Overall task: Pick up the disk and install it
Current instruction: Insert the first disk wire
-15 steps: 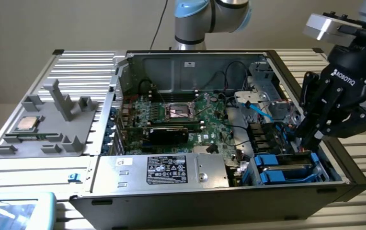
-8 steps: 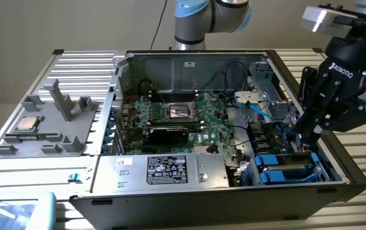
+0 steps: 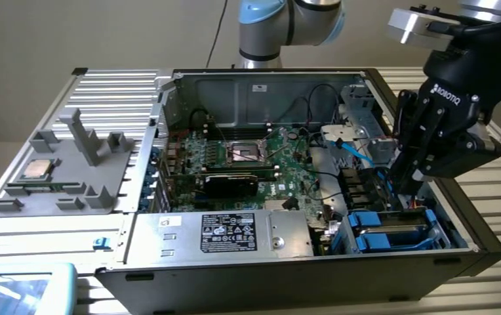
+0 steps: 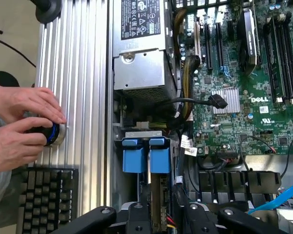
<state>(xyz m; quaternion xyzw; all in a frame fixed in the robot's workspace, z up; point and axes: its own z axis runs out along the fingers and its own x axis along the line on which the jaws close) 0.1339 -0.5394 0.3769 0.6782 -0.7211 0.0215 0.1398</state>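
Exterior view: an open computer case (image 3: 128, 262) lies on a ribbed metal bench (image 3: 496, 190), its inside facing up.
Gripper: the black gripper (image 3: 405, 190) is at 3 o'clock in the exterior view, lowered into the case's drive corner.
Fingers: their dark links (image 4: 136, 219) show in the wrist view, but the tips are hidden, so I cannot tell whether they are clamped on anything, but they are partly open.
Disk: the disk (image 3: 391, 228) sits in the drive bay at 4 o'clock in the exterior view. It is silver with a bright blue carrier and lies just below the gripper. In the wrist view its blue end (image 4: 146, 156) is just beyond the fingers.
Power supply: a silver box with a black label (image 3: 233, 233) is at 6 o'clock, beside the disk.
Motherboard: a green board (image 3: 242, 157) lies near the centre.
Grey holder: at 9 o'clock, it carries a small square chip (image 3: 36, 169).
Person: two hands (image 4: 19, 126) rest on a blue-ringed knob (image 4: 52, 134) beside a keyboard (image 4: 49, 200).
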